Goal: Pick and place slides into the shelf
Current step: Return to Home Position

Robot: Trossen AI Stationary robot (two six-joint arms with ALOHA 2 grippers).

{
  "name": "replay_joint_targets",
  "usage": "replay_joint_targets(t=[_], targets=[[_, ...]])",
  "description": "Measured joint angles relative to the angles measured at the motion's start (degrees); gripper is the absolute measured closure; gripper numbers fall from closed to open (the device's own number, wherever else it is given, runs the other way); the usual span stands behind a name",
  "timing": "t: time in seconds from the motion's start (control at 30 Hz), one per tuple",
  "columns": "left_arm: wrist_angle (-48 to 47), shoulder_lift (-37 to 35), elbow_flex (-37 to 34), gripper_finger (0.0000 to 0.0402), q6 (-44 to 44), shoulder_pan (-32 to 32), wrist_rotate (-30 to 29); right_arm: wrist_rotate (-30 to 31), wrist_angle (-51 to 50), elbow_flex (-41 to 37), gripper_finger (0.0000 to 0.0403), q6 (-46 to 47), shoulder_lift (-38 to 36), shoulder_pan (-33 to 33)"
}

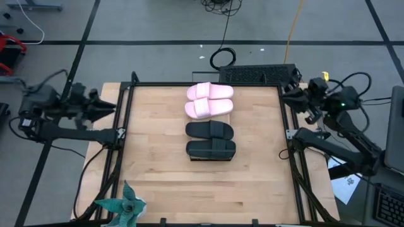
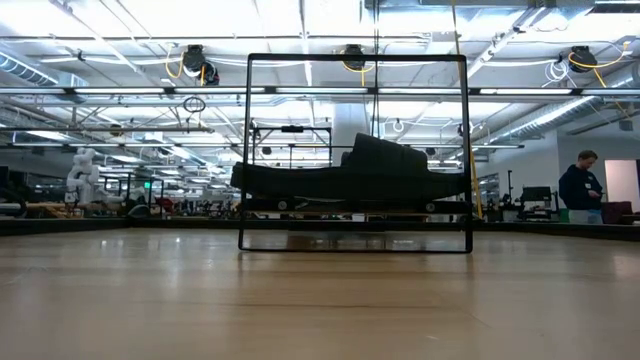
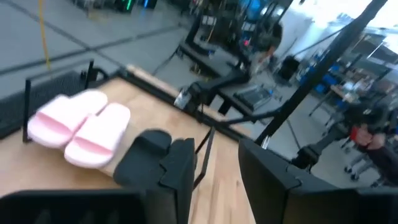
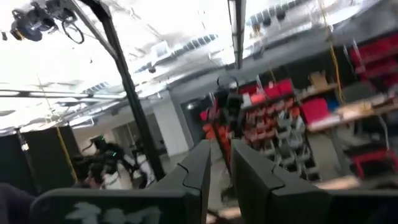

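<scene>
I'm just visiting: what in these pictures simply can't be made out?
Low view: the near black slide on the shelf hides the other three slides behind it.
High view: the pink slides and the black pair cover the shelf's board almost wholly.
Left wrist view: the left gripper blocks part of a black slide; the second one shows only a little.
Right wrist view: the right gripper faces only the room; no slides show.

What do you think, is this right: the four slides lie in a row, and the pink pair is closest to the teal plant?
Not quite. The high view shows the black pair closest to the teal plant; the pink pair comes after it in the row.
</scene>
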Motion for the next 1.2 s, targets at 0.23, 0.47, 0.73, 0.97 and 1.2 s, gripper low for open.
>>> replay_joint_targets(t=[0.23, 0.47, 0.73, 0.97, 1.2], targets=[[1.5, -8.6, -3.9, 0.0277, 0.2, 1.0, -0.2, -2.2, -12.0, 0.0, 0.0348, -0.2, -7.3, -0.8], [20.9, -19.3, -26.2, 0.0277, -3.5, 5.9, 7.2, 3.7, -11.5, -4.8, 0.0348, -0.5, -12.2, 1.1], [45.2, -23.8, -46.2, 0.0277, -9.2, 6.4, 13.2, 7.2, 7.1, -18.5, 0.0348, 1.2, -12.6, 6.9], [52.4, -23.5, -50.6, 0.0277, -7.1, 0.5, 10.0, 18.1, 9.4, -26.0, 0.0348, -4.0, -11.9, 18.9], [57.1, -20.5, -54.7, 0.0277, -3.4, -9.6, -1.1, 29.9, 9.9, -26.3, 0.0348, -10.0, -5.4, 32.0]])
